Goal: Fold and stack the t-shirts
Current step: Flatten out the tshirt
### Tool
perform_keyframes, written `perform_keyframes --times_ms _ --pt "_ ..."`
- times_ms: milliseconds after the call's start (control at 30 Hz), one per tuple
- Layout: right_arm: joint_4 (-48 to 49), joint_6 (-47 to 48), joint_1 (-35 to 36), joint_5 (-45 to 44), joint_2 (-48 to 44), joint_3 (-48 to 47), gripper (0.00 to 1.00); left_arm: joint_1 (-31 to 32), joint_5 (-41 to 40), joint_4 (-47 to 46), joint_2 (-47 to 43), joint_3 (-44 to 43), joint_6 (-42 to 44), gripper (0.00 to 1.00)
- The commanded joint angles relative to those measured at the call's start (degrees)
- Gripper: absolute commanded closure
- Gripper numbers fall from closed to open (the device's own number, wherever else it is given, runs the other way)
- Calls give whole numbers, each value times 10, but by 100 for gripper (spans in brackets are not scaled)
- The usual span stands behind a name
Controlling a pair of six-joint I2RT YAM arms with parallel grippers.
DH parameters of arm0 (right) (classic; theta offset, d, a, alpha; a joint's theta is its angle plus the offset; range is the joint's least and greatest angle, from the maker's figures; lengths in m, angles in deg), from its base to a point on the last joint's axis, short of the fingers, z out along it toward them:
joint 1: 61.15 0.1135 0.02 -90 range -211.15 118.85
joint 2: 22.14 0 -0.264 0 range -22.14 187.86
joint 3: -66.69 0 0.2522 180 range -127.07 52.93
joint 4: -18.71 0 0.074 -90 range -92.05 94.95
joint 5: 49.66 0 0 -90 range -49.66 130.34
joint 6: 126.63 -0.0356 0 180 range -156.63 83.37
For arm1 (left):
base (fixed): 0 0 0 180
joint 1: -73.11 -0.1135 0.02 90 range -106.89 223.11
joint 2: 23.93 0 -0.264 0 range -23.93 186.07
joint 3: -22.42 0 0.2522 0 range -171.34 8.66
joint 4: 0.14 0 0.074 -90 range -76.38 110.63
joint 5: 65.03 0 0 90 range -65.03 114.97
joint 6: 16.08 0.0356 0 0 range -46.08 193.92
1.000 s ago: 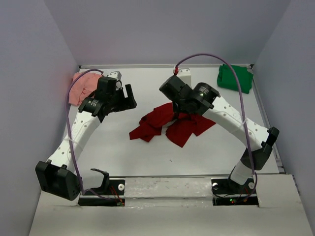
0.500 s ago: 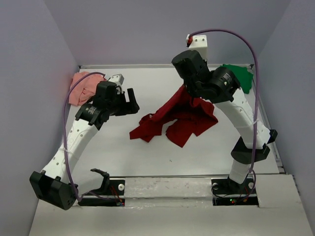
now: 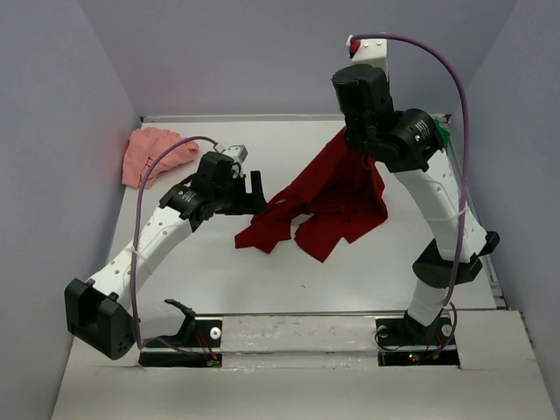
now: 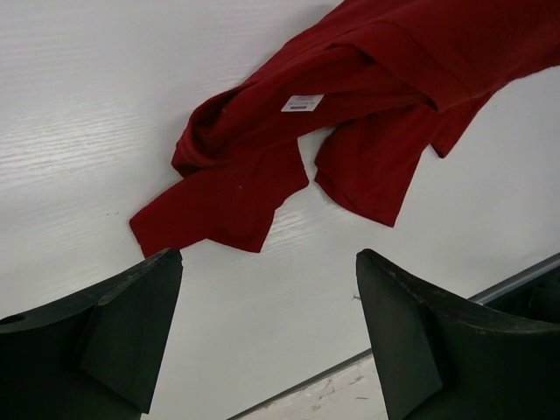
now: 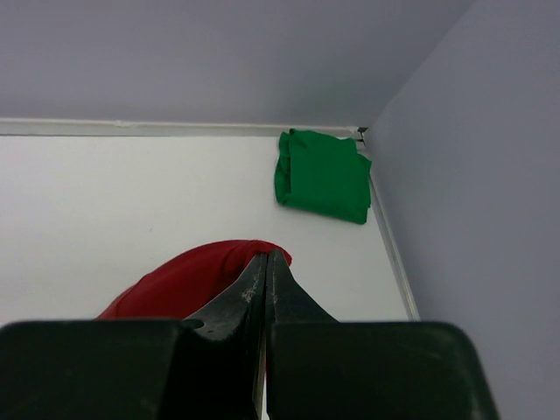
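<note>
Far left, a salmon-pink t-shirt (image 3: 150, 154) lies crumpled and soft in the back corner of the white tabletop (image 3: 219, 271). Next, the left pincer (image 4: 269, 258): jaws spread wide, released, nothing between them, poised near the trailing sleeve end and, as far as the wrist view shows, clear of the cloth. Centre stage, the dark red t-shirt (image 3: 332, 188), limp and creased, a small white label (image 4: 302, 102) showing, its lower half draped on the tabletop, its upper edge hoisted up. The right pincer (image 5: 265, 262) is clenched tight on a rounded fold of that red fabric. Far right corner: the bright green t-shirt (image 5: 322, 175), folded into a neat block. Three shirts, two pincers.
</note>
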Motion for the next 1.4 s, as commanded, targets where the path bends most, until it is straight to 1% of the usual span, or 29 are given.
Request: perform_keyframes --times_ms 0,100,200,267,300,333,367,400,433,500,567,667,700,800,867,900,933,967,1033,1067,1100,1133,1167,1200,1233,1267,1300,1333,1367 --pt "64 34 -4 7 -29 -10 100 45 15 -43 26 -20 -16 10" --pt "61 34 -4 12 -20 -14 100 85 3 -67 48 -27 -36 10" --pt "39 16 -4 39 -17 -38 100 120 -29 -94 91 -31 -59 8" --pt "34 12 -4 39 -17 -35 100 139 -44 -114 109 -32 -71 9" --pt "34 13 -4 32 -17 -31 100 148 -54 -121 118 -33 -73 20" --pt "30 10 -4 31 -19 -30 100 157 -60 -144 127 -30 -74 36" --pt "28 8 -4 34 -23 -25 100 164 -53 -163 150 -28 -77 80" --pt "28 8 -4 33 -25 -25 100 166 -40 -169 182 -30 -79 95" --pt "28 8 -4 33 -27 -23 100 167 -32 -170 201 -45 -80 100" --pt "28 10 -4 31 -32 -20 100 172 -18 -162 239 -68 -81 100" --pt "28 10 -4 32 -36 -8 100 187 -27 -166 304 -101 -78 100" --pt "20 3 -4 35 -42 -3 100 189 -32 -159 351 -154 -73 100" --pt "15 -1 -4 34 -44 -4 100 189 -42 -149 382 -191 -66 100" --pt "11 -4 -4 34 -55 13 100 181 -78 -131 413 -231 -56 100" --pt "-1 -13 -4 37 -61 27 100 164 -78 -128 422 -269 -41 100" --pt "-18 -28 -4 37 -67 37 100 141 -78 -113 439 -286 -36 100" --pt "-26 -37 -4 44 -69 40 100 127 -78 -103 448 -326 -27 100" --pt "-46 -53 -4 49 -69 41 100 114 -73 -90 457 -346 -21 100" --pt "-67 -72 -4 65 -71 35 100 77 -44 -78 493 -390 -9 100" --pt "-88 -92 1 80 -72 34 100 68 -39 -53 527 -450 4 100" --pt "-103 -107 1 81 -70 29 100 59 -39 -34 549 -485 11 100" --pt "-117 -118 12 82 -67 25 100 53 -41 -21 565 -524 16 100" --pt "-144 -142 31 95 -61 19 100 41 -40 -8 582 -587 23 100" --pt "-158 -157 31 89 -55 14 100 35 -28 -1 599 -615 26 100" --pt "-171 -169 65 84 -50 11 100 30 3 8 635 -648 28 100" --pt "-186 -181 82 89 -34 -2 100 24 14 21 652 -707 30 100" --pt "-186 -181 101 88 -30 0 100 23 21 21 664 -726 30 100" --pt "-186 -195 136 86 -27 6 100 21 31 19 681 -741 33 100" --pt "-187 -202 149 86 -24 19 100 18 34 6 683 -752 32 100"
